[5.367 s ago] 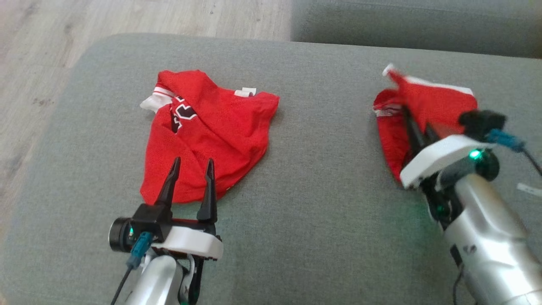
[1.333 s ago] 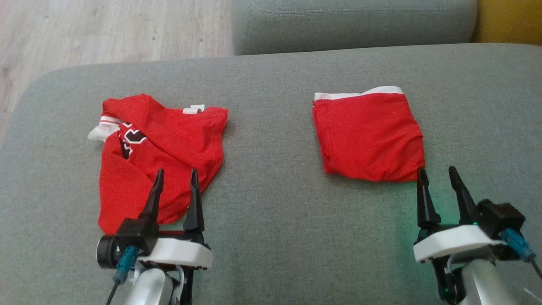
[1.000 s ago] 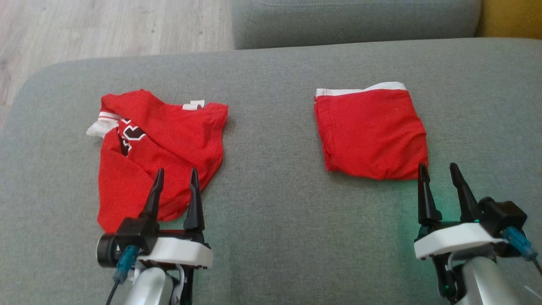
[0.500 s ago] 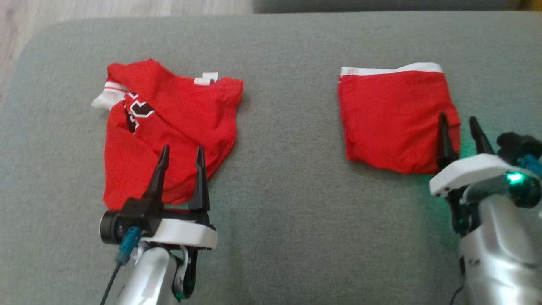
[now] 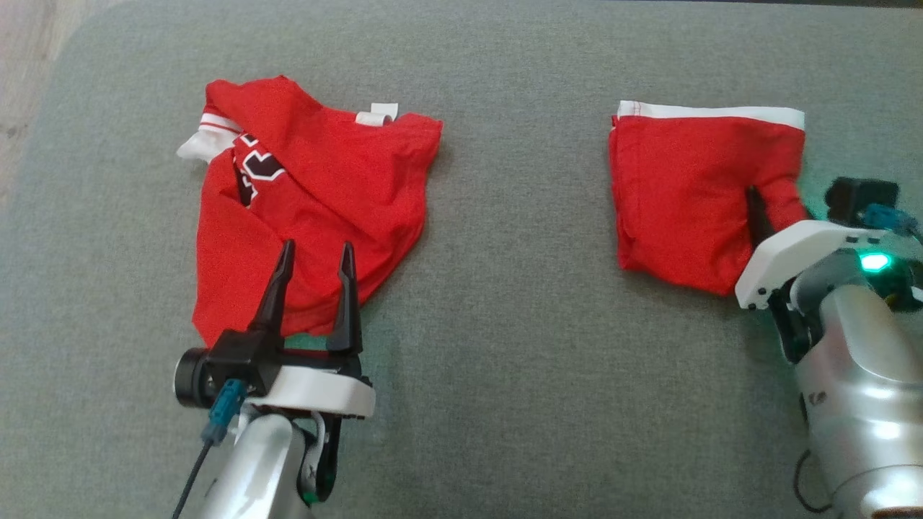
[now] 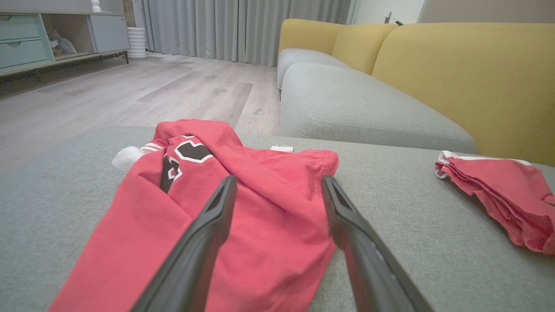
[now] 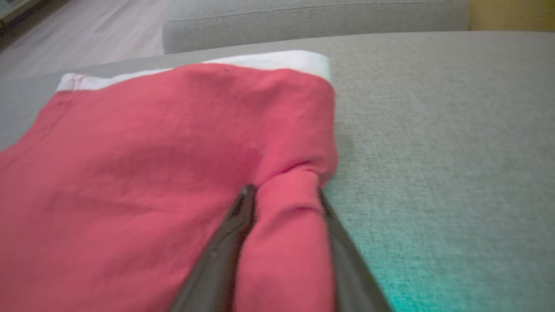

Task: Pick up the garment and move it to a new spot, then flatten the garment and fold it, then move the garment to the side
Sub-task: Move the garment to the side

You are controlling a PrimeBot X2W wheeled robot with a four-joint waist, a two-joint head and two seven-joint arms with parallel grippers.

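Neatly folded red garment — white-edged (corner pinched).

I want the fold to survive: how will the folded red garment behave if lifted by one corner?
Likely floppy: the folded garment bunches into a ridge between the fingers of the right gripper. Lifted by that corner, its layers would probably droop and slide apart. It looks thin, so probably light.

A grey cushion lies across the top of the right wrist view. In the left wrist view a yellow sofa stands upper right, grey curtains top centre, wooden floor left, and perhaps a drawer cabinet upper left.
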